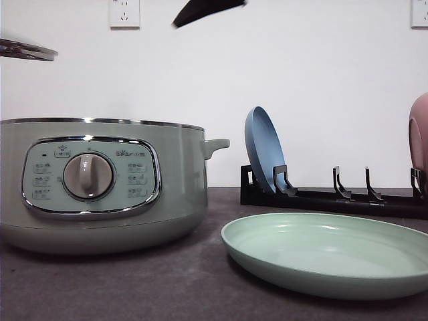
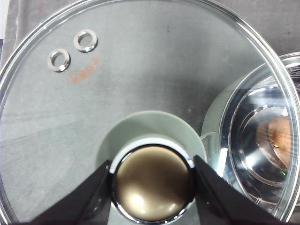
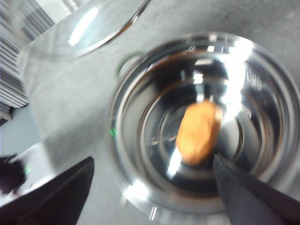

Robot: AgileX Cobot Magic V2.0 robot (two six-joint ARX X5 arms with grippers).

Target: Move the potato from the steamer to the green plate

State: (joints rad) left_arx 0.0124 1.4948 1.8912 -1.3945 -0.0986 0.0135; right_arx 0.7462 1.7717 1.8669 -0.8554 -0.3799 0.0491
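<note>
The steamer (image 1: 100, 187) stands at the left of the table with its lid off. My left gripper (image 2: 152, 164) is shut on the knob of the glass lid (image 2: 117, 70), and the lid's rim (image 1: 27, 50) hangs in the air above and left of the pot. The orange-brown potato (image 3: 199, 131) lies on the shiny metal floor inside the steamer and also shows through the lid's glass (image 2: 280, 140). My right gripper (image 3: 154, 187) hovers open above the pot's mouth, apart from the potato. The green plate (image 1: 328, 257) lies flat to the right of the steamer with nothing on it.
A black dish rack (image 1: 334, 197) stands behind the green plate, holding a blue plate (image 1: 262, 150) upright and a pink dish (image 1: 420, 137) at the right edge. A black part of an arm (image 1: 204, 10) shows at the top of the front view.
</note>
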